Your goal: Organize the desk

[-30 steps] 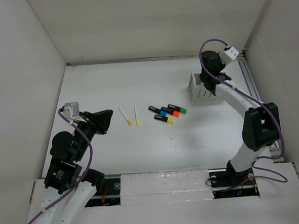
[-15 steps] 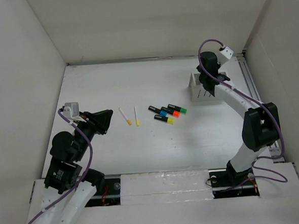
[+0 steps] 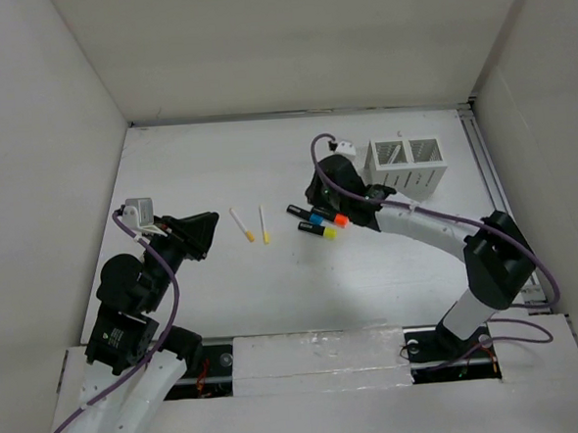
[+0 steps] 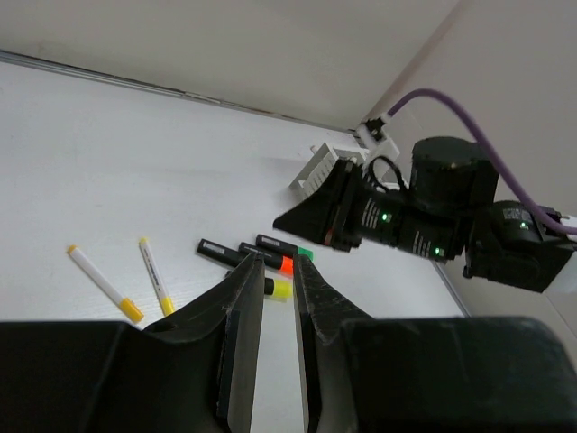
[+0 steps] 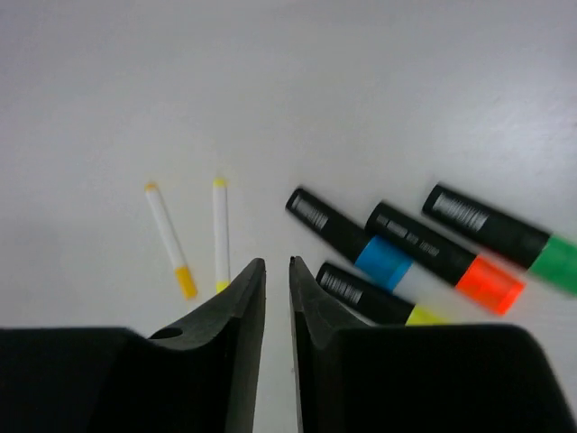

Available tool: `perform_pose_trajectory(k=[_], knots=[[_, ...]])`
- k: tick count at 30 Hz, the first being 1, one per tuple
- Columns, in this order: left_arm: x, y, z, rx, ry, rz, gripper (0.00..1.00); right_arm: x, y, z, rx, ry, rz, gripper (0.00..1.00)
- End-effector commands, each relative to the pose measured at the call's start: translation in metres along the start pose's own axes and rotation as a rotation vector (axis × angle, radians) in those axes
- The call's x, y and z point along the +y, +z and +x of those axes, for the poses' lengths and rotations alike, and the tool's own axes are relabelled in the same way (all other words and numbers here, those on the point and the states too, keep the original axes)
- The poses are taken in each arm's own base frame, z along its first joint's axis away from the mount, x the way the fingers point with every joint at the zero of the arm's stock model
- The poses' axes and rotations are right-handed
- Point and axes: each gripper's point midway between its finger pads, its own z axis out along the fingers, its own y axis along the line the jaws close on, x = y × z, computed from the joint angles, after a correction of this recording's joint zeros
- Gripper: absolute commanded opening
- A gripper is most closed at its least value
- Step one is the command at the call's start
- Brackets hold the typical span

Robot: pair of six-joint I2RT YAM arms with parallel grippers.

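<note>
On the white desk (image 3: 207, 163) lie several black markers with coloured caps: blue (image 5: 361, 242), orange (image 5: 442, 257), green (image 5: 505, 236) and yellow (image 5: 374, 298). Two white pens with yellow tips (image 3: 241, 224) (image 3: 264, 225) rest left of them. My right gripper (image 3: 317, 190) hovers over the markers' black ends. In the right wrist view its jaws (image 5: 277, 263) stand a narrow slit apart with nothing between them. My left gripper (image 3: 207, 231) stays high at the left, pointing toward the pens. Its jaws (image 4: 278, 262) are slightly parted and hold nothing.
A white slotted two-compartment box (image 3: 406, 165) stands at the back right. A metal rail (image 3: 482, 160) runs along the desk's right edge. White walls enclose the left, back and right sides. My right arm (image 3: 417, 223) stretches across from the right.
My right arm has swung from above the white box leftward and down to the markers, and its jaws have parted a little. The left arm has not moved.
</note>
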Motion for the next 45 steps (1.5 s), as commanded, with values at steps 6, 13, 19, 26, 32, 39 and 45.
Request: perform_pose_trajectory(k=[6,13,19,26,32,39,45], knots=[[-0.012,-0.003,-0.016,-0.051,0.014,0.048,0.17,-0.008,-0.026,0.087,0.195,-0.187,0.035,0.59],[-0.012,-0.005,-0.017,-0.058,0.015,0.045,0.17,-0.028,-0.014,0.119,0.296,-0.252,0.066,0.7],[-0.012,-0.004,-0.017,-0.058,0.015,0.045,0.17,-0.035,-0.004,0.108,0.289,-0.264,0.078,0.73],[-0.012,-0.005,-0.016,-0.055,0.017,0.048,0.17,-0.035,0.006,0.108,0.314,-0.279,0.069,0.76],[-0.012,-0.004,-0.016,-0.054,0.017,0.05,0.17,-0.035,0.021,0.117,0.34,-0.303,0.084,0.78],[-0.013,-0.003,-0.016,-0.054,0.017,0.05,0.17,-0.035,0.021,0.135,0.382,-0.302,0.081,0.77],[-0.013,-0.003,-0.016,-0.051,0.017,0.052,0.17,-0.023,0.01,0.162,0.406,-0.313,0.068,0.58]])
